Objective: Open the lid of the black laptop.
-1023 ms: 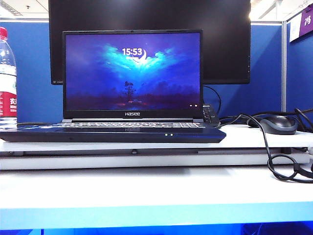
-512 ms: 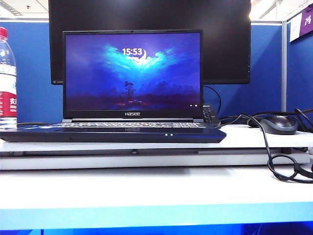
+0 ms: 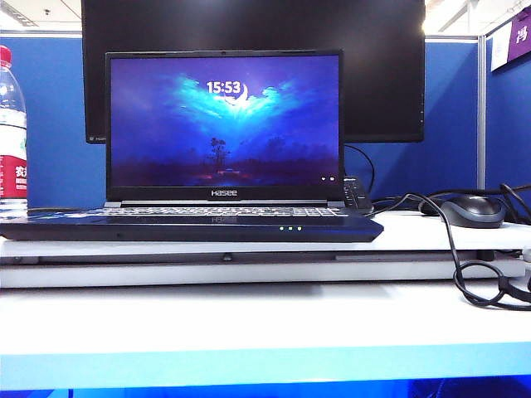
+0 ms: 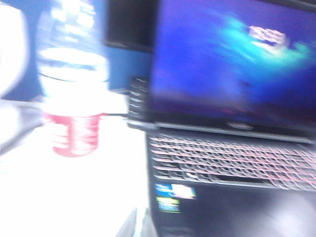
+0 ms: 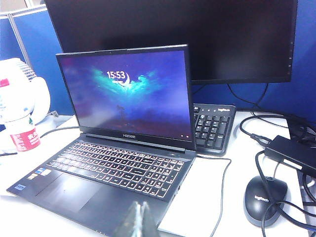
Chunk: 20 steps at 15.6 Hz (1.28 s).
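White table [image 3: 249, 319] is carrying the black laptop [image 5: 98, 177], its lid [image 3: 224, 124] standing upright. Left claw isn't showing; right claw [image 5: 139, 220] is sitting together by the laptop's front edge. Water bottle [image 3: 12, 133], contents unclear.

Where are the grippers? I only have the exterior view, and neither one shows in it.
Observer: The right gripper hangs near the front right corner of the black laptop, fingers together, holding nothing.
Operator: And the left one?
Observer: Its wrist view is blurred. Only a faint tip of the left gripper shows, by the laptop's front left corner, with the water bottle beyond it. I cannot tell if it is open or shut.
Operator: Anything hidden behind the lid?
Observer: Yes, a separate black keyboard lies behind the right side of the lid.
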### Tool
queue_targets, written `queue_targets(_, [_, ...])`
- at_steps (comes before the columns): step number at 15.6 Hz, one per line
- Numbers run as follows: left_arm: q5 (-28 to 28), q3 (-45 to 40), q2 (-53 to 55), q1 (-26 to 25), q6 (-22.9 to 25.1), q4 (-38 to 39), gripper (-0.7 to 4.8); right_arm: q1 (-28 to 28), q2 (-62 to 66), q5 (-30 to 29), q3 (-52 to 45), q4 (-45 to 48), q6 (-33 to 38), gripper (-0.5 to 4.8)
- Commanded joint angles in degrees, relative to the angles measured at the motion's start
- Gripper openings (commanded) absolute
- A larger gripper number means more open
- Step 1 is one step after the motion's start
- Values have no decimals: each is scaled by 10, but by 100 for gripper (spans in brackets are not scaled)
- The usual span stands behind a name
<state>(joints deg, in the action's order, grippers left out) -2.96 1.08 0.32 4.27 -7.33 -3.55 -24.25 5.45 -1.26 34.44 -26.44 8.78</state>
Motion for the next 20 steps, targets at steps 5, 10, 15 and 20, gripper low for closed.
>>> queue_targets(5, [19,-7,-1,-41,2,-8,-4,0,0,0,2,9,2,-1])
queue_targets(10, [17,-7,-1,-41,-2,-8,-4,0,0,0,2,9,2,-1])
queue_targets(15, [17,-7,-1,-41,-2,-7,-4,0,0,0,2,9,2,-1])
queue_targets(20, [17,-7,-1,-41,-2,-8,-4,2,-1,11,-2,-16,-51,0])
